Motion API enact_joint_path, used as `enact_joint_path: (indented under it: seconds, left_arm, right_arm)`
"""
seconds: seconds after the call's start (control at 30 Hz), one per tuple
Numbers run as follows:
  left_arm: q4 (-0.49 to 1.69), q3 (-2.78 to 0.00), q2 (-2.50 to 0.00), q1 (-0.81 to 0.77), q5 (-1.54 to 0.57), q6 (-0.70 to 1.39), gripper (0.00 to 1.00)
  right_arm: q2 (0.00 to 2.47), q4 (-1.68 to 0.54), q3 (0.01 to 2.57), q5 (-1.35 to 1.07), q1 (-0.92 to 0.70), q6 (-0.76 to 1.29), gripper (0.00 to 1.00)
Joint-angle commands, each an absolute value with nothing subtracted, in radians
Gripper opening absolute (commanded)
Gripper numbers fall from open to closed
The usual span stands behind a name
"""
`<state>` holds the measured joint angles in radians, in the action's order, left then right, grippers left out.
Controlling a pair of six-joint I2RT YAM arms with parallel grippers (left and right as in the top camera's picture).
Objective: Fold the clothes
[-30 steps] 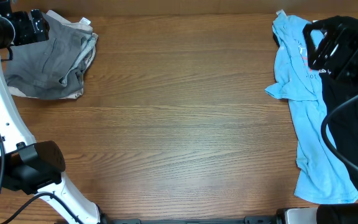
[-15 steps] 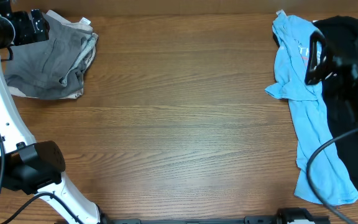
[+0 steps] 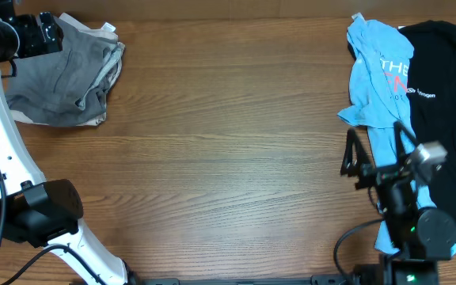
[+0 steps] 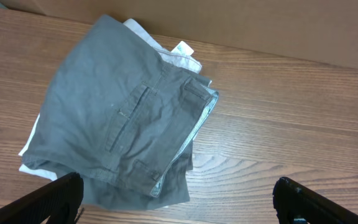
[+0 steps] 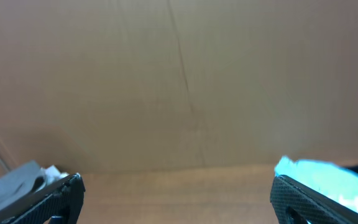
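The grey shorts (image 3: 58,75) lie folded at the table's far left, on top of a pale garment (image 3: 93,120). In the left wrist view the shorts (image 4: 117,112) show a speckled waistband lining (image 4: 199,121). My left gripper (image 3: 32,35) hovers over their back edge, open and empty (image 4: 179,202). The light-blue T-shirt (image 3: 386,103) and the black T-shirt (image 3: 450,127) lie crumpled at the right. My right gripper (image 3: 374,154) is open and empty by the blue shirt's left edge. It looks level across the table (image 5: 179,199).
A brown cardboard wall (image 5: 185,81) stands behind the table. The wooden table top (image 3: 228,142) lies between the two piles. The left arm's white base (image 3: 30,210) stands at the front left. The right arm's base (image 3: 418,229) is at the front right.
My right arm has drawn back from over the shirts at the far right toward the front edge, uncovering the black T-shirt. The left arm and the shorts have not moved.
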<state>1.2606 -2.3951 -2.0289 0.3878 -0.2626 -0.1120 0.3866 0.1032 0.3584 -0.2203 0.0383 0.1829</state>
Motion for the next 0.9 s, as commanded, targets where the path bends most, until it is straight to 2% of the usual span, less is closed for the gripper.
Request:
enact_joint_path:
  seconds: [0.0, 0.33, 0.53, 0.87]
  left_arm:
    - [1.259, -2.400, -2.009, 0.385, -0.279, -0.120, 1.00]
    - [1.259, -2.400, -2.009, 0.385, -0.279, -0.120, 1.00]
    - [1.259, -2.400, -2.009, 0.385, -0.279, -0.120, 1.00]
    - [1.259, -2.400, -2.009, 0.385, -0.279, -0.120, 1.00]
  right_arm:
    - [0.269, 0.119, 0.229, -0.207, 0.038, 0.178, 1.00]
    - [0.017, 0.093, 0.011, -0.150, 0.006, 0.179, 1.00]
    - [0.002, -0.065, 0.008, -0.152, 0.006, 0.179, 1.00]
    - [0.002, -0.069, 0.007, -0.157, 0.006, 0.186, 1.00]
